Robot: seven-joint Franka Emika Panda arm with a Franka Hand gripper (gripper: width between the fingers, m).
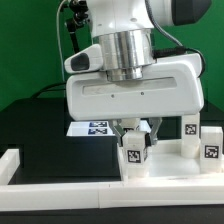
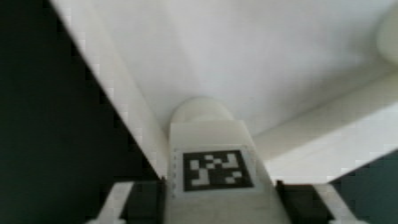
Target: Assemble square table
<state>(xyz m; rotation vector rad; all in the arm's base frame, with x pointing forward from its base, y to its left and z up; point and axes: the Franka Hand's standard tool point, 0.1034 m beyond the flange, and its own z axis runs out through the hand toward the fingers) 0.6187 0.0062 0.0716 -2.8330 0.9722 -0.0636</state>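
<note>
My gripper [image 1: 135,150] is shut on a short white leg post [image 1: 134,153] with a black-white tag and holds it upright over the near-left part of the white square tabletop [image 1: 176,166]. In the wrist view the leg [image 2: 217,150] sits between my gripper's two fingers [image 2: 143,205], its rounded end pointing at the tabletop's white surface [image 2: 249,50] near a raised rim. Whether the leg touches the slab is hidden. Two more tagged leg posts [image 1: 188,128] [image 1: 211,146] stand at the exterior view's right.
The marker board [image 1: 94,128] lies behind the gripper on the black table [image 1: 35,125]. A long low white border wall [image 1: 60,190] runs along the front and up the exterior view's left side. A green backdrop stands behind.
</note>
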